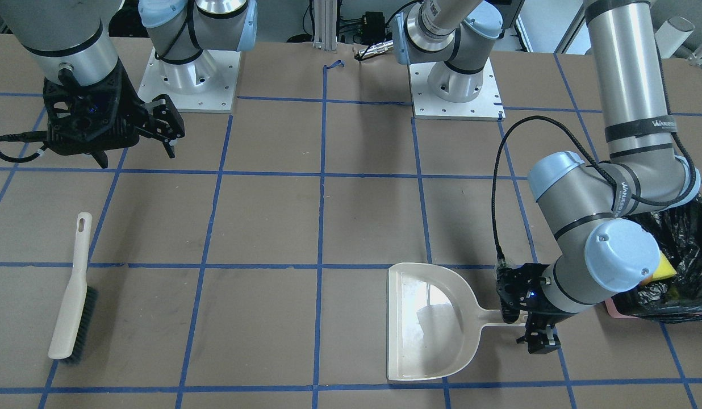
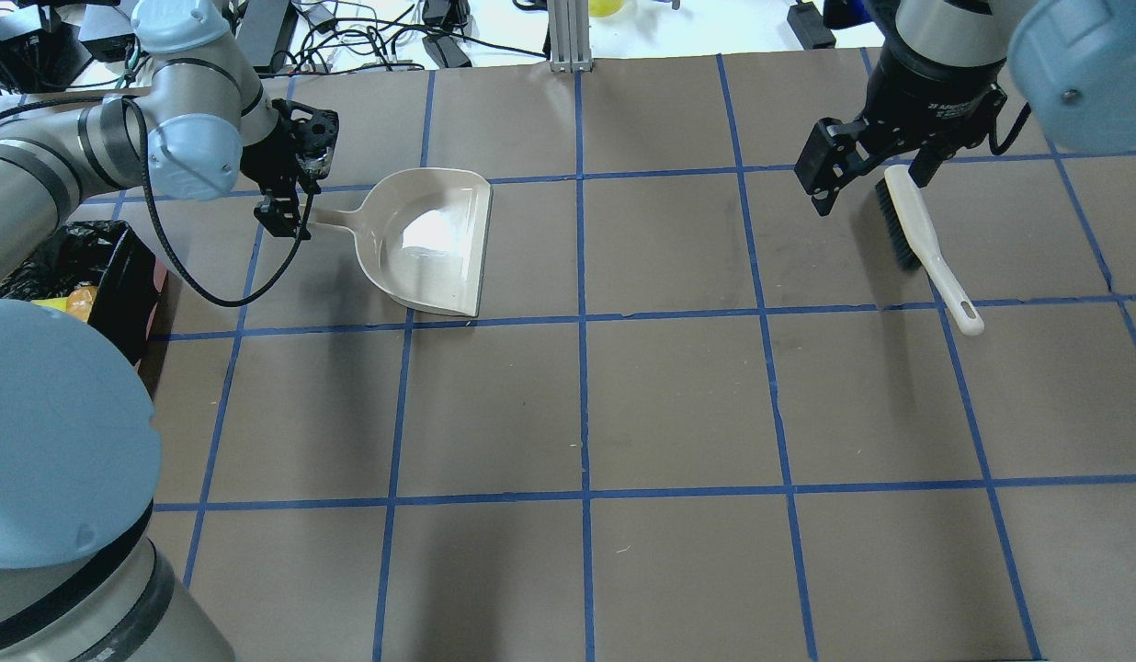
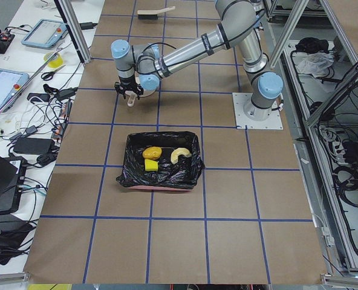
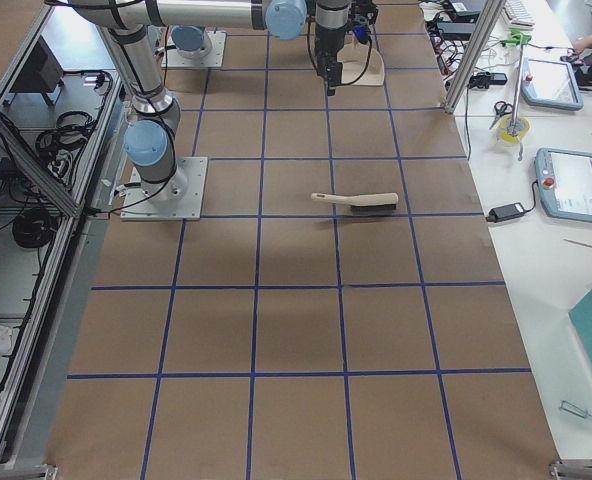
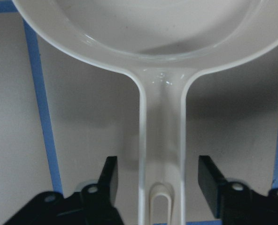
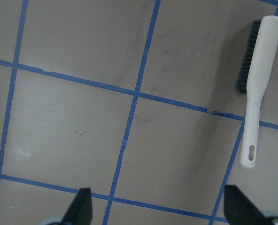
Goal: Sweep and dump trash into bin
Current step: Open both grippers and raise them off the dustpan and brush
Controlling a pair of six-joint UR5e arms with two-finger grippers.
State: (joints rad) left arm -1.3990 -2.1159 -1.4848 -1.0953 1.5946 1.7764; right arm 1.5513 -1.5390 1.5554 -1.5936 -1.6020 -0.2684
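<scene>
The trash lies in the bin [image 3: 130, 151], a box lined with a black bag: two golden pastry pieces [image 3: 153, 153] [image 3: 181, 155] and a yellow wedge [image 3: 150, 164]. The wedge also shows in the front view [image 1: 664, 268]. The beige dustpan [image 1: 430, 318] [image 2: 430, 239] lies empty on the table. My left gripper [image 5: 158, 173] [image 1: 535, 335] [image 2: 288, 207] is open, its fingers [image 5: 108, 180] on either side of the dustpan handle with gaps. My right gripper [image 6: 160, 201] [image 1: 166, 128] [image 2: 869, 184] is open and empty above the table. The brush [image 6: 256, 70] [image 2: 917, 230] [image 1: 72, 301] lies on the table apart from it.
The bin stands at the table's left end [image 2: 108, 267] [image 1: 692, 238], beside my left arm's elbow. Both arm bases [image 1: 195, 85] [image 1: 456, 91] stand on white plates. The brown tabletop carries a blue tape grid. Cables and tablets lie beyond the far edge.
</scene>
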